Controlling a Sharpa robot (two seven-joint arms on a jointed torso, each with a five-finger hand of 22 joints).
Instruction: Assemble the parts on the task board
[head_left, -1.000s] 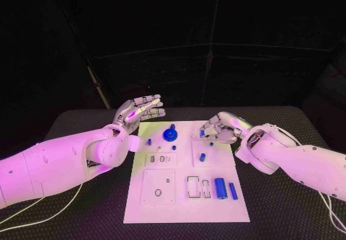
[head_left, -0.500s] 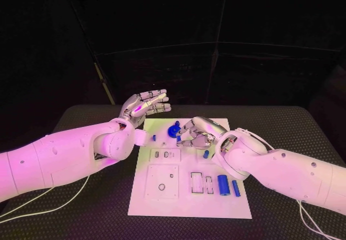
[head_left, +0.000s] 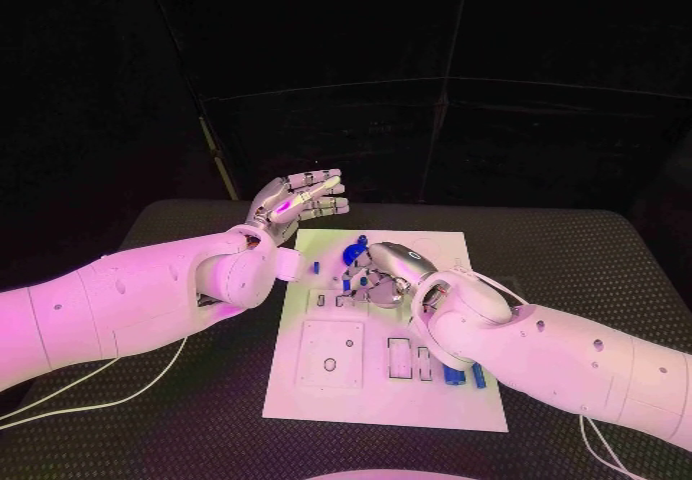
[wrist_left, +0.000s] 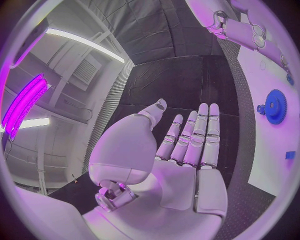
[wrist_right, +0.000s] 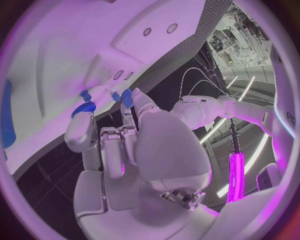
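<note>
The white task board (head_left: 378, 395) lies in the middle of the table. A blue gear (head_left: 353, 254) stands at its far end, also seen in the left wrist view (wrist_left: 275, 106). My right hand (head_left: 381, 270) hangs over the board right beside the gear, fingers curled down. In the right wrist view its fingertips (wrist_right: 127, 98) reach among small blue parts, with the gear (wrist_right: 84, 108) by the curled fingers. Whether it grips anything is hidden. My left hand (head_left: 299, 203) is raised above the board's far left corner, fingers spread and holding nothing (wrist_left: 187, 150).
A small blue peg (head_left: 316, 266) stands near the board's left edge. Blue cylinders (head_left: 453, 376) lie at the near right, partly under my right forearm. Empty rectangular recesses (head_left: 400, 357) sit mid-board. A white cable (head_left: 87, 385) trails on the table at the left.
My right hand has moved left across the board's far end, up to the blue gear. The left hand has stayed raised and spread. The camera has shifted a little.
</note>
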